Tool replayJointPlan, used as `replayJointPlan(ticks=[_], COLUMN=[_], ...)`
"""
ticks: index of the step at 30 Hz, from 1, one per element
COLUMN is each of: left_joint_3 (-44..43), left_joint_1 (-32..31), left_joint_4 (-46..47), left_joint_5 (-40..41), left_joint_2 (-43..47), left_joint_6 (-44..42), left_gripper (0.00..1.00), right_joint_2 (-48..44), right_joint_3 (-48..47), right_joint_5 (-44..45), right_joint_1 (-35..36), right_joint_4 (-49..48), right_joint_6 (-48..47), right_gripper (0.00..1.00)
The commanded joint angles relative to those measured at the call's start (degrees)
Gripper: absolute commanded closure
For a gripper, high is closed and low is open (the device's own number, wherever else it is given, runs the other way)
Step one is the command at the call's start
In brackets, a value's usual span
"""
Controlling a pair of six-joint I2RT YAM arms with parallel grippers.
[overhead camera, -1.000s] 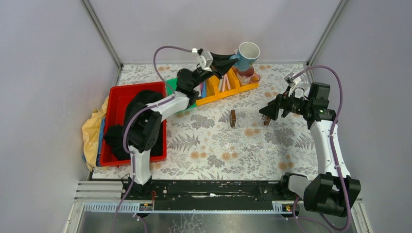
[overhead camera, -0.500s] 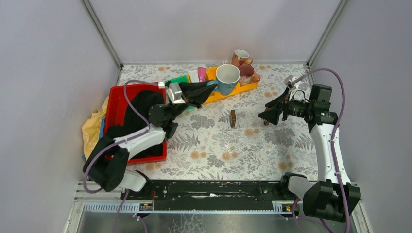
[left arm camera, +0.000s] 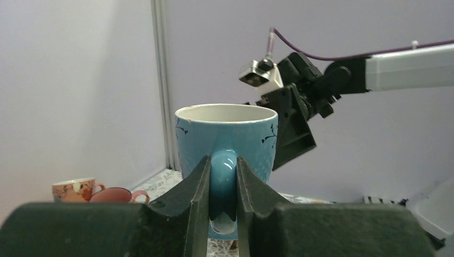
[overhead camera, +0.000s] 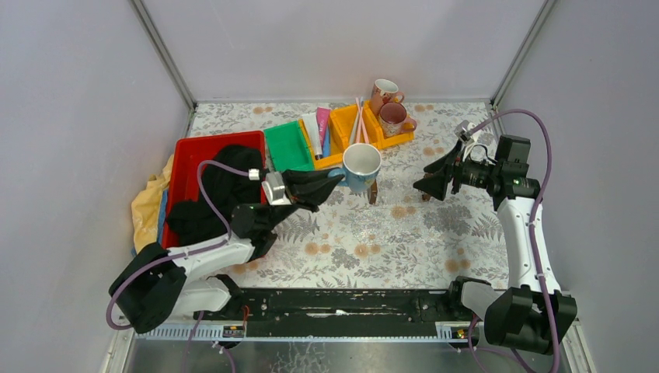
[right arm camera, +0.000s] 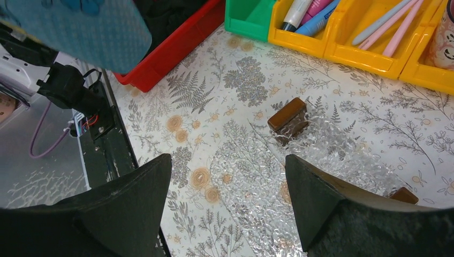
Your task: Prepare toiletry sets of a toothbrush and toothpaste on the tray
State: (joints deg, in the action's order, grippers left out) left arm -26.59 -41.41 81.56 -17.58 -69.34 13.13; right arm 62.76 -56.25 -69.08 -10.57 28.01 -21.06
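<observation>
Left gripper is clamped on the handle of a blue mug, which is held upright and clear of the worktop, just in front of the yellow holder. The right gripper is held over the right side of the worktop with its jaws wide apart and nothing between them; a brown block is seen lying below it, and a second one further to the side.

No set is judged to have been made up yet. The toothbrushes are found together in one compartment of the yellow holder, and the toothpaste tubes in the neighbouring compartment, beside a green bin. Brushes and tubes are thus kept sorted by kind, not paired. Two further mugs are seen at the far right end of the holder. The carried mug is probably meant to take a brush and a tube, so nearly all of the pairing is judged to remain.

The toothbrushes are seen as thin, long sticks, two pink and one pale blue, lying slanted side by side. The tubes are small and flat: one white, one pink, one blue, packed closely together.
</observation>
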Motion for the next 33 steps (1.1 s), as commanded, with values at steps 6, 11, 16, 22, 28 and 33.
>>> replayJointPlan(ticks=[6,11,16,22,28,33], left_joint_3=[5.15,6.86,8.52,9.88,9.59,9.66], left_joint_1=[-5.25,-6.43,-7.0,-7.58,-8.3,-8.94], left_joint_4=[10.2,10.25,10.29,10.3,10.31,10.29], left_joint_5=[2.55,3.28,1.59,1.18,1.02,1.05], left_joint_2=[0.42,-0.92,-3.44,-5.82,-8.15,-8.98], left_joint_6=[-8.24,-9.43,-10.91,-11.53,-12.26,-13.29], left_gripper=[1.0,1.0,1.0,1.0,1.0,1.0], right_joint_2=[0.59,1.25,2.37,3.86,4.56,6.35], right_joint_3=[-0.97,-0.97,-1.14,-0.61,0.5,-3.75], right_joint_5=[-2.81,-3.78,-5.3,-7.54,-6.88,4.38], right_joint_1=[-0.33,-0.33,-0.32,-0.25,0.69,8.81], right_joint_4=[0.18,0.31,1.12,1.41,-2.21,2.8], right_joint_6=[-0.92,-0.83,-0.87,-0.62,4.17,1.36], right_gripper=[0.16,0.16,0.16,0.15,0.13,0.14])
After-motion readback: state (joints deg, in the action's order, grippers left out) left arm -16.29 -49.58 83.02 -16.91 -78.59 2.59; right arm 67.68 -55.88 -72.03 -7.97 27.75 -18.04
